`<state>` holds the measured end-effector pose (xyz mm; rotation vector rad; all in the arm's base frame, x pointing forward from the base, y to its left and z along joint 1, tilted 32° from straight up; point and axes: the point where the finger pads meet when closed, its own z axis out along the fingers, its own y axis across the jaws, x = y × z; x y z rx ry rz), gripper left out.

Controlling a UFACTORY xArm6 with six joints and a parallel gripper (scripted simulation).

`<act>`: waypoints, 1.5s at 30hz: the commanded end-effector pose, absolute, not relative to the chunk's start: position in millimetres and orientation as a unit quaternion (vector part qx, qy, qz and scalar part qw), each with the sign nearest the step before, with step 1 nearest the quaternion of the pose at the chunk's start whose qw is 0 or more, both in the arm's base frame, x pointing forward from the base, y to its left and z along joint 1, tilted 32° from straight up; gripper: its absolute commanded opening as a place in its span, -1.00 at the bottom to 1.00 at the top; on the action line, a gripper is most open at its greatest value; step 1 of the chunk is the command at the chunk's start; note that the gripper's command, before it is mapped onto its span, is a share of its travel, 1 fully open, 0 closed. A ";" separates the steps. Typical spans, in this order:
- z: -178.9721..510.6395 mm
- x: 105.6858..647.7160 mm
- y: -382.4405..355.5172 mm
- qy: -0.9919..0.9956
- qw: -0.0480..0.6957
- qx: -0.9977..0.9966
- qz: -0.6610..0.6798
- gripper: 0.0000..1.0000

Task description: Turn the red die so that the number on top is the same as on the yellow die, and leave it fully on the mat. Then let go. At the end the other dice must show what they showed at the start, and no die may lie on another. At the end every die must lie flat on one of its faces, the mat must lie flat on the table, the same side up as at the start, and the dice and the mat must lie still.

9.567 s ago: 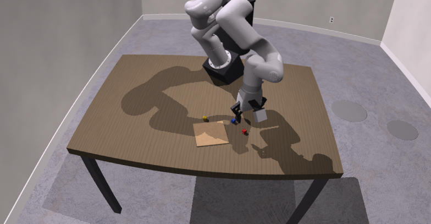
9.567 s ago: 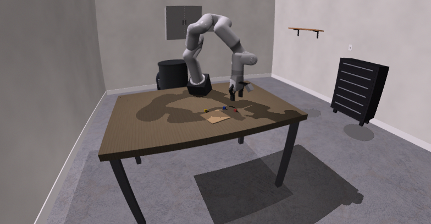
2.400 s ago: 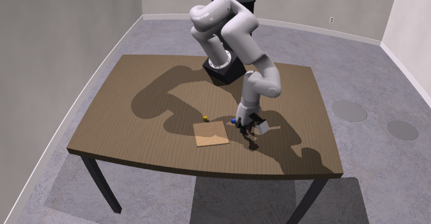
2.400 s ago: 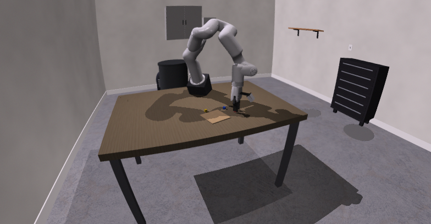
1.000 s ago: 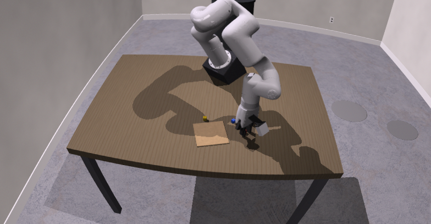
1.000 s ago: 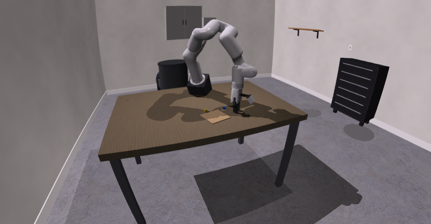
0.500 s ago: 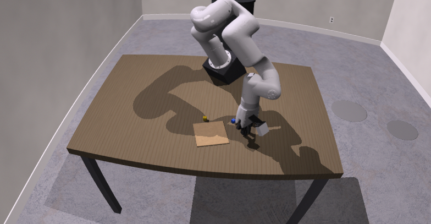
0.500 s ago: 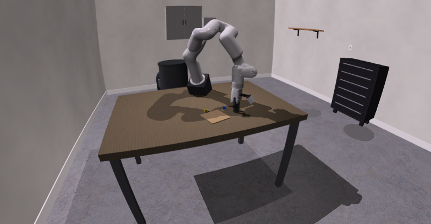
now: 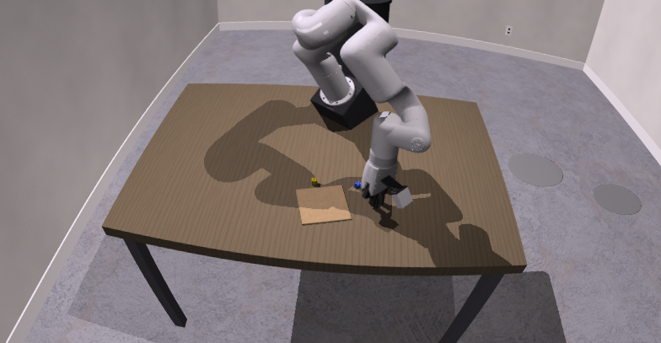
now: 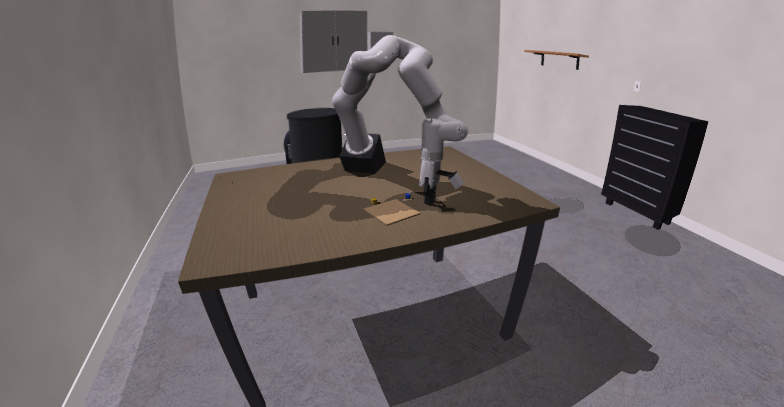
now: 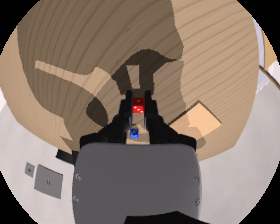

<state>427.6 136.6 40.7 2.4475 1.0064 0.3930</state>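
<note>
My gripper (image 11: pixel 138 98) is shut on the red die (image 11: pixel 139 104), which shows between the dark fingertips in the wrist view. In the top view the gripper (image 9: pixel 377 200) stands low over the table, just right of the tan mat (image 9: pixel 323 203); the red die is hidden there by the fingers. The yellow die (image 9: pixel 314 181) lies on the table at the mat's far left corner. The blue die (image 9: pixel 357 184) lies on the table just beyond the mat's far right corner, close to the gripper. The dice are too small to read their faces.
The arm's black base (image 9: pixel 343 107) stands at the table's far side. The mat also shows in the exterior view (image 10: pixel 392 212) and at the right of the wrist view (image 11: pixel 199 121). A black drawer chest (image 10: pixel 650 161) stands by the right wall.
</note>
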 end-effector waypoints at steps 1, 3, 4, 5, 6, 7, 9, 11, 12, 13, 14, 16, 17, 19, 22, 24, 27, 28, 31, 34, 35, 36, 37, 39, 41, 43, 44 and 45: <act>41.7 428.1 137.5 0.366 0.231 0.890 0.144 -0.78; 41.7 428.1 137.5 0.366 0.231 0.890 0.144 -0.78; 41.7 428.1 137.5 0.366 0.231 0.890 0.144 -0.78; 41.7 428.1 137.5 0.366 0.231 0.890 0.144 -0.78; 41.7 428.1 137.5 0.366 0.231 0.890 0.144 -0.78; 41.7 428.1 137.5 0.366 0.231 0.890 0.144 -0.78; 41.7 428.1 137.5 0.366 0.231 0.890 0.144 -0.78; 41.7 428.1 137.5 0.366 0.231 0.890 0.144 -0.78; 42.1 427.9 137.6 0.366 0.231 0.890 0.144 -0.78; 42.1 427.9 137.6 0.366 0.231 0.890 0.144 -0.78; 42.1 427.9 137.6 0.366 0.231 0.890 0.144 -0.78; 44.3 426.8 138.4 0.366 0.231 0.890 0.144 -0.78; 46.4 425.8 139.2 0.366 0.231 0.890 0.144 -0.78; 53.0 422.5 141.5 0.366 0.231 0.890 0.144 -0.78; 68.2 414.9 147.0 0.366 0.231 0.890 0.144 -0.78; 81.1 408.5 151.6 0.366 0.231 0.890 0.144 -0.78; 101.6 398.2 159.0 0.366 0.231 0.890 0.144 -0.78; 107.8 395.1 161.2 0.366 0.231 0.890 0.144 -0.78; 113.1 392.5 163.1 0.366 0.231 0.890 0.144 -0.78; 123.7 387.2 166.9 0.366 0.231 0.890 0.144 -0.78; 125.5 386.3 167.5 0.366 0.231 0.890 0.144 -0.78; 126.4 385.8 167.9 0.366 0.231 0.890 0.144 -0.78; 126.8 385.6 168.0 0.366 0.231 0.890 0.144 -0.78; 126.9 385.6 168.0 0.366 0.231 0.890 0.144 -0.78; 126.9 385.6 168.0 0.366 0.231 0.890 0.144 -0.78; 126.9 385.6 168.0 0.366 0.231 0.890 0.144 -0.78; 126.9 385.6 168.0 0.366 0.231 0.890 0.144 -0.78; 127.0 385.6 167.8 0.365 0.231 0.890 0.144 -0.78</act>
